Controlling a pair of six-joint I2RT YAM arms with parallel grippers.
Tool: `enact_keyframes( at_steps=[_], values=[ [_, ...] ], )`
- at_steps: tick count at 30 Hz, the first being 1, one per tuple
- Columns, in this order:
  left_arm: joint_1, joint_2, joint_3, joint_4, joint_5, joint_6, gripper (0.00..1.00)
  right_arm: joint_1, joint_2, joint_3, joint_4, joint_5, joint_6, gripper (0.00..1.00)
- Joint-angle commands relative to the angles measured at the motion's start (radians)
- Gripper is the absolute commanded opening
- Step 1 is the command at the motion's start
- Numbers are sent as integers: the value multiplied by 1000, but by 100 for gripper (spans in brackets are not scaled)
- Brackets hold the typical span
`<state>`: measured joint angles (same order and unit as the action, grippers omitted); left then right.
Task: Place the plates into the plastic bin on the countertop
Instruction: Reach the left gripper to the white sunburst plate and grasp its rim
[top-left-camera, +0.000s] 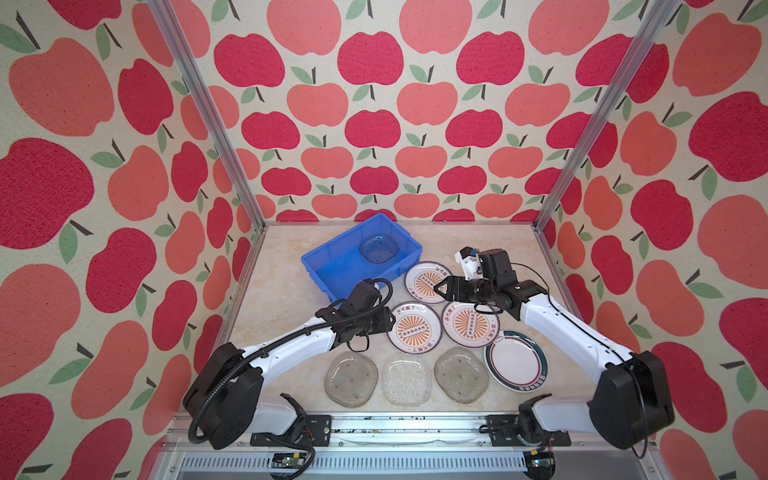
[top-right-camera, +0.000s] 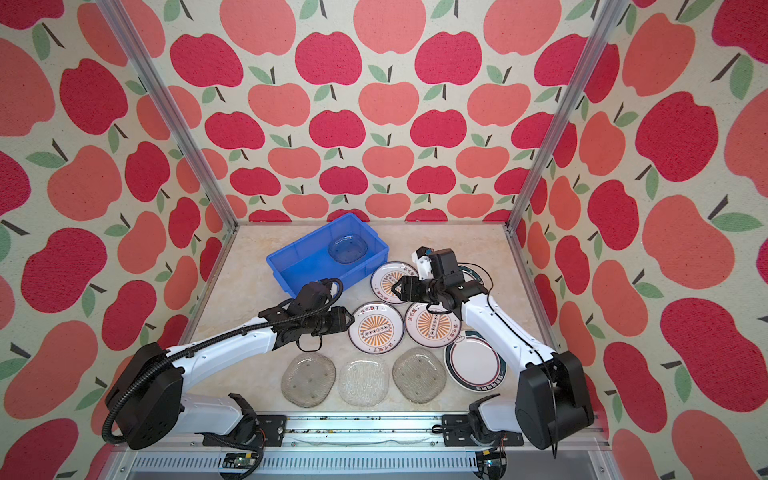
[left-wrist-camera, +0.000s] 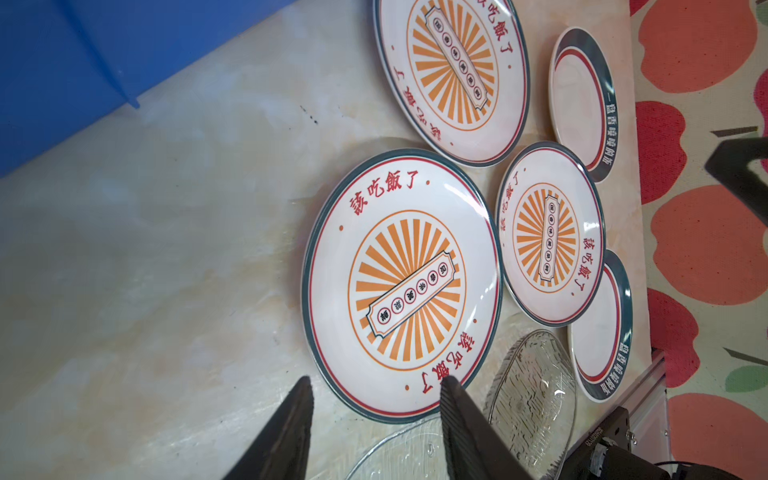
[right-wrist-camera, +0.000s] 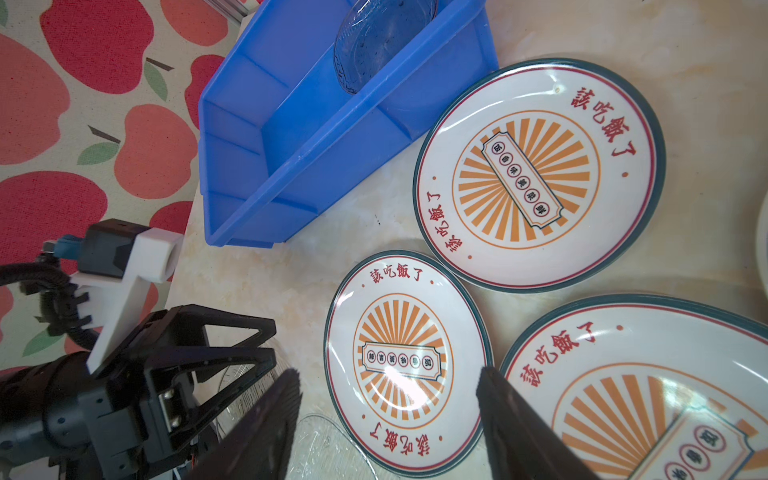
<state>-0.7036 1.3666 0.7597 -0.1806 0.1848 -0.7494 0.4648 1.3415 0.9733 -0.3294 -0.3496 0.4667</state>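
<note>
I judged that the low rim of the round white plate with orange sunburst (left-wrist-camera: 405, 286), flat on the beige marble-patterned countertop (left-wrist-camera: 166, 249), could slip from my left gripper (left-wrist-camera: 376, 382), or the plate could slide into its neighbour. The jaws stood apart, one finger over the rim, one outside it. My left arm reached low. My right gripper (right-wrist-camera: 388, 372) hovered with jaws apart, empty. The bright blue plastic bin (top-left-camera: 340, 237) held one clear glass plate (top-left-camera: 378, 248).

Both top views look steeply down from high at the front over the whole countertop (top-left-camera: 274, 291). The wrist cameras sit low and close, facing one another across it, sharing the sunburst plates (left-wrist-camera: 401, 286) and blue bin (right-wrist-camera: 291, 145).
</note>
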Motion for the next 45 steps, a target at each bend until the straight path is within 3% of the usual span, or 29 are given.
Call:
enact_keyframes(
  at_steps=[1, 7, 18, 38, 45],
  values=[
    [-1, 13, -44, 66, 19, -56, 50, 7, -26, -16, 24, 6, 17, 71],
    [18, 16, -114, 171, 68, -118, 46, 9, -22, -31, 66, -23, 40, 71],
    [34, 0, -290, 434, 74, -208, 51, 9, -4, -35, 86, -28, 41, 71],
    [101, 270, -286, 703, 223, -291, 35, 9, 11, -43, 100, -28, 27, 71],
    [108, 302, -277, 691, 222, -289, 31, 7, 3, -53, 104, -19, 24, 71]
  ],
)
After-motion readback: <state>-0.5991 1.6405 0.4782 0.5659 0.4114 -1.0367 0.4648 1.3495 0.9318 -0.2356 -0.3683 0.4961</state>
